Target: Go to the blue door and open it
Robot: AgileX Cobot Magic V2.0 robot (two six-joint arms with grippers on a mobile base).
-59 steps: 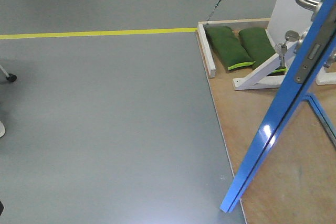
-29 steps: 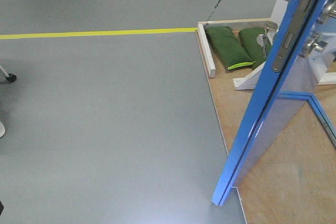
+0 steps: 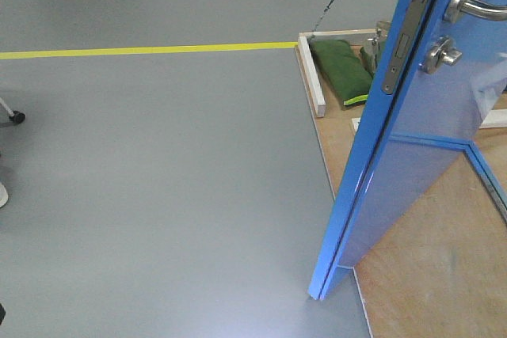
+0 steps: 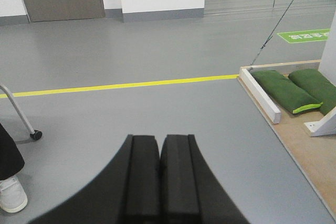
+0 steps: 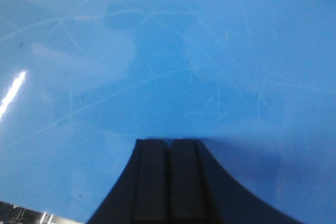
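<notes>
Front-facing view: blue door (image 3: 412, 164) apparently overhanging grey floor (image 3: 158, 180).

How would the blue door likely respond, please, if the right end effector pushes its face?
The blue door looks like a rigid flat panel, so it should swing whole, not flex. Its glossy, glare-streaked face may let the shut right end effector slip. Its thick edge suggests weight.

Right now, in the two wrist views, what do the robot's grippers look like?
Both the left gripper and the right gripper are matte black. Each has two flat, rectangular fingers that flare outward toward the base. No cables or markings show.
</notes>
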